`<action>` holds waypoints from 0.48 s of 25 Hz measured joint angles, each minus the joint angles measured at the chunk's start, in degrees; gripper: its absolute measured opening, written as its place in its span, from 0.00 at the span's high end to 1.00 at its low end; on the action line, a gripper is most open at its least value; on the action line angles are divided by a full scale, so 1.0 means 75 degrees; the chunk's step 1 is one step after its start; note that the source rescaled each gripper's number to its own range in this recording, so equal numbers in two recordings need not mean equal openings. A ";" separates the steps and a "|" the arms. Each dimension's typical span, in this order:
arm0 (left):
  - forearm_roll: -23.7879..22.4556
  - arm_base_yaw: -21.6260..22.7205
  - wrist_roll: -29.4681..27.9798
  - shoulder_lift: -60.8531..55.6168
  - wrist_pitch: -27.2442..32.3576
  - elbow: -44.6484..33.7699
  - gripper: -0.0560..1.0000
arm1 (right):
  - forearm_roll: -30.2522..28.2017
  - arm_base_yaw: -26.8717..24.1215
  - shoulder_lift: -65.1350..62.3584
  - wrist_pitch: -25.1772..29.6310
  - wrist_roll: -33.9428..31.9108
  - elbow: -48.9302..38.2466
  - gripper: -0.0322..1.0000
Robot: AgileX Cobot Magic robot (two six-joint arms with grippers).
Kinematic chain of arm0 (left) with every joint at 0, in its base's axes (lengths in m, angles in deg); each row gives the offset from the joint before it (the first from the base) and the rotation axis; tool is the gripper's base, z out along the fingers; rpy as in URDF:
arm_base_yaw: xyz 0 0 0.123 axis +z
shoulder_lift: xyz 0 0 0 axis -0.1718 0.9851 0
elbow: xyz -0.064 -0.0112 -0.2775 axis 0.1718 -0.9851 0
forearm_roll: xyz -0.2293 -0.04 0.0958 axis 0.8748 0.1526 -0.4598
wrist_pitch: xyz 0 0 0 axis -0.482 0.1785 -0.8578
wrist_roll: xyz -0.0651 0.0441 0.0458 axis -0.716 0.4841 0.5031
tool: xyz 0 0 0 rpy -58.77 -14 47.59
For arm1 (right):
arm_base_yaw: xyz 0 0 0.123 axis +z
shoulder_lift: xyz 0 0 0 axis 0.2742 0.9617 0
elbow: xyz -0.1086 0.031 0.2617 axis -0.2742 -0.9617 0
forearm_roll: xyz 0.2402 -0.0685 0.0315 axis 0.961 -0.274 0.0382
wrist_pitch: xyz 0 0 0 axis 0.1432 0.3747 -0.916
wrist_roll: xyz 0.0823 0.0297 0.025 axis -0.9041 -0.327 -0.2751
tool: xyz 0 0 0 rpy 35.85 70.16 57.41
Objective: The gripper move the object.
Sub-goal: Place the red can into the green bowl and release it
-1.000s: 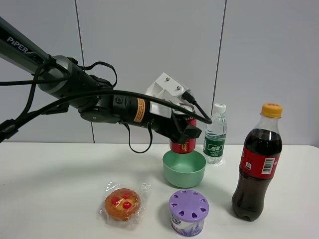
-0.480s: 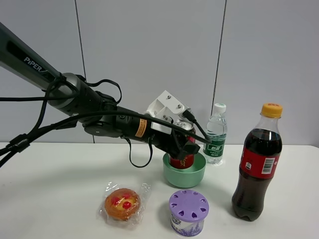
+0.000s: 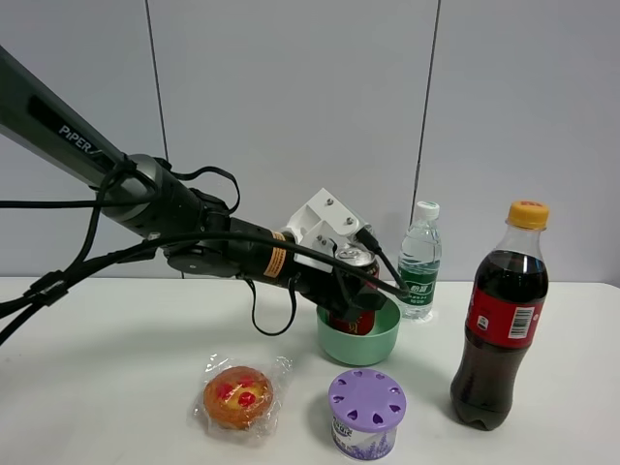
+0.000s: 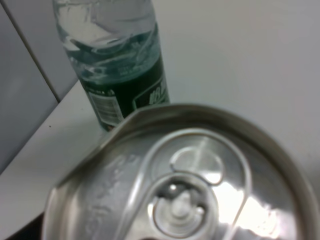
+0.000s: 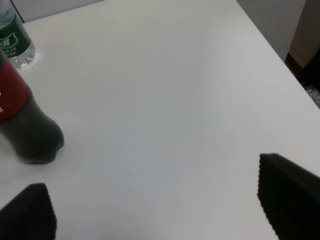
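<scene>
My left gripper [image 3: 347, 291], black with a white bracket and an orange label band, is shut on the red drink can [image 3: 365, 316]. It holds the can upright, with the can's lower part inside the green bowl [image 3: 380, 342]. I cannot tell whether the can touches the bowl's bottom. In the left wrist view the can's silver top [image 4: 185, 200] fills the lower part of the frame and the fingers are hidden. My right gripper [image 5: 157, 205] is open and empty over bare white table, and does not show in the exterior high view.
A small water bottle [image 3: 418, 262] stands just behind the bowl, also in the left wrist view [image 4: 120, 65]. A tall cola bottle [image 3: 499, 320] stands at the right. A purple-lidded tub [image 3: 366, 412] and a wrapped muffin [image 3: 237, 397] sit in front.
My left gripper has come down with the can, from above the green bowl to partly inside it. The other objects have not moved.
</scene>
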 joint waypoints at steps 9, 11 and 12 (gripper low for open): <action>0.0009 0.0000 0.0155 0.0000 0.0000 0.0000 0.95 | 0.0000 0.0000 0.0000 0.0000 0.0000 0.0000 0.00; 0.0009 0.0000 0.0172 0.0000 0.0000 0.0000 0.95 | 0.0000 0.0000 0.0000 0.0000 0.0000 0.0000 0.00; 0.0009 0.0000 0.0190 0.0006 0.0000 0.0000 0.95 | 0.0000 0.0000 0.0000 0.0000 0.0000 0.0000 0.00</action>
